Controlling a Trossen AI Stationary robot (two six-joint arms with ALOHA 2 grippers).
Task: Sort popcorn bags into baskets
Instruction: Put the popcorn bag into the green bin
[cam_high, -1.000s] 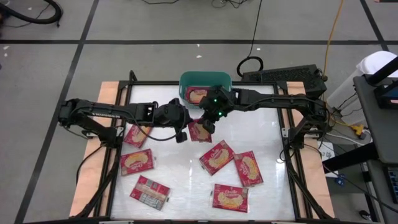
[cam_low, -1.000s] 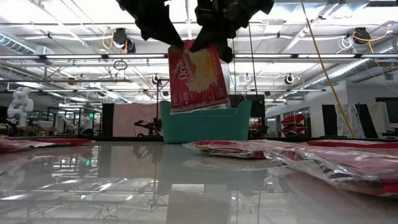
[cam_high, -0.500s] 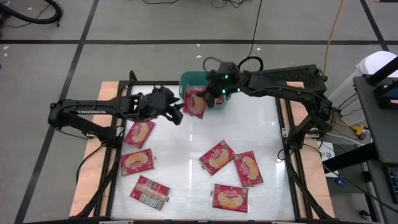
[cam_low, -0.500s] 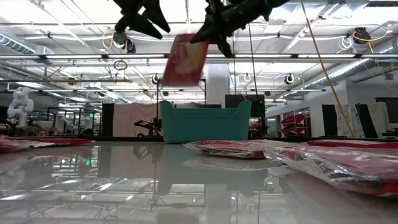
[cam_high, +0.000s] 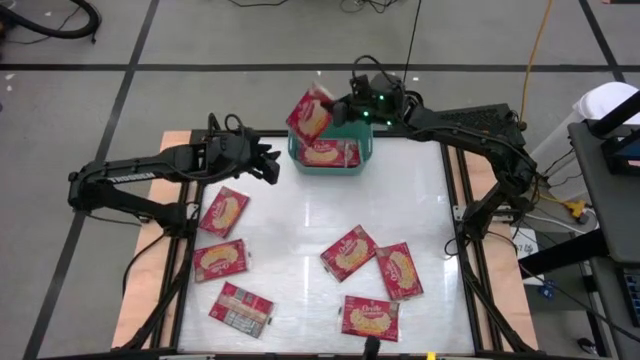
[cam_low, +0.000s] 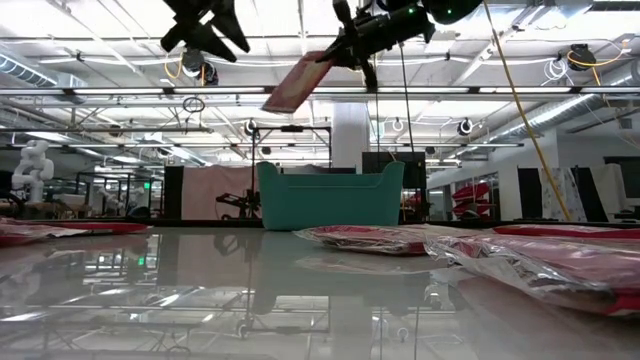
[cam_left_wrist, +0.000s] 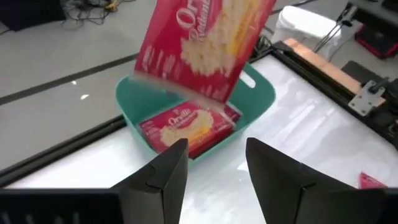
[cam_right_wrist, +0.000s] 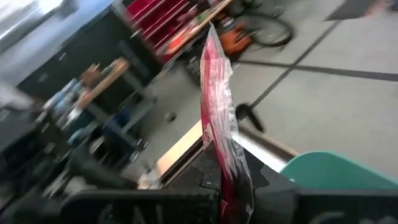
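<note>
1. Pinching a red popcorn bag (cam_high: 309, 114) by one edge, the right gripper (cam_high: 337, 110) holds it tilted above the teal basket (cam_high: 362, 160) at the table's far edge — two bags lie inside.
2. Left gripper (cam_high: 268, 167) hovers just beside the basket, fingers spread, empty.
3. Six bags (cam_high: 348, 252) lie scattered on the table (cam_high: 300, 235).

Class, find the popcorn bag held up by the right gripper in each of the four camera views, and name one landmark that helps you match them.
High view: held popcorn bag over the teal basket's left rim.
Low view: bag tilted, high above the basket.
Left wrist view: bag hanging over the basket.
Right wrist view: bag seen edge-on between the right gripper's fingers.
Shared landmark: the teal basket, seen in all four views.
</note>
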